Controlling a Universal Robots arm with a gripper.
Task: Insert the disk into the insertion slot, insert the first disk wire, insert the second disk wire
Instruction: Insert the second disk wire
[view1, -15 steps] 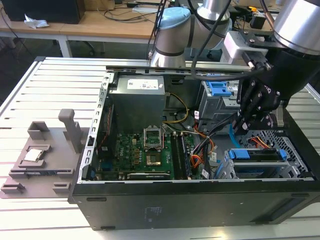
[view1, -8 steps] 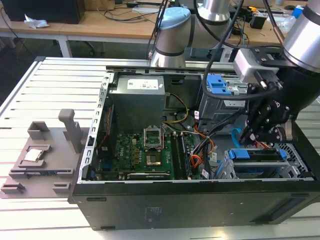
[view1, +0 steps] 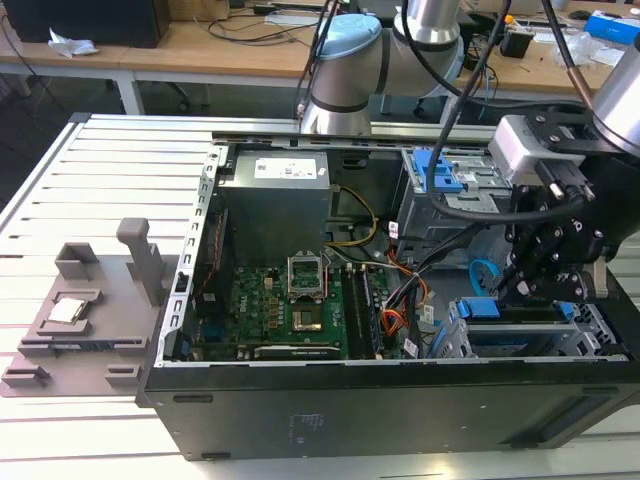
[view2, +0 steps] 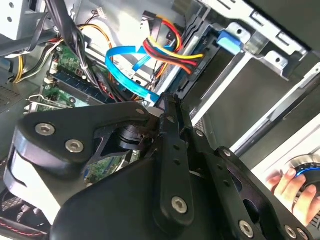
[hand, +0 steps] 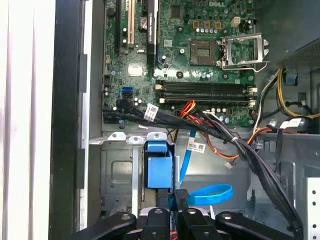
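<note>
Presently the tool (view1: 522, 285) hangs inside the open computer case (view1: 400, 400), at the exterior view's right, just above the slot (view1: 585, 335), a silver perforated cage by the case's near wall. The disk (view1: 478, 308) sits in that slot, its blue frame end showing at the cage mouth; in the first wrist view the blue frame (hand: 159, 170) lies straight ahead of the fingertips (hand: 181, 196).

In the second wrist view the black fingers (view2: 170, 130) are pressed together on the blue cable (view2: 127, 75) at its plug end, right at the disk's edge. The cable runs back from there in a loop over the bare case floor. The red-orange strand bundle (view2: 167, 50) curves just beside it and ends at a black plug against the same disk edge; whether that plug is fully seated cannot be told.

In the first wrist view the blue cable (hand: 212, 192) curls beside the fingertips, and a black harness (hand: 200, 127) crosses the motherboard (hand: 200, 55) behind.

A grey cage with blue latch (view1: 445, 175) stands farther back in the case. A grey fixture (view1: 90, 310) lies on the slatted desk (view1: 100, 180) at the exterior view's left, well apart from the case. A person's hand (view2: 295, 187) shows at the edge of the second wrist view, outside the case.
</note>
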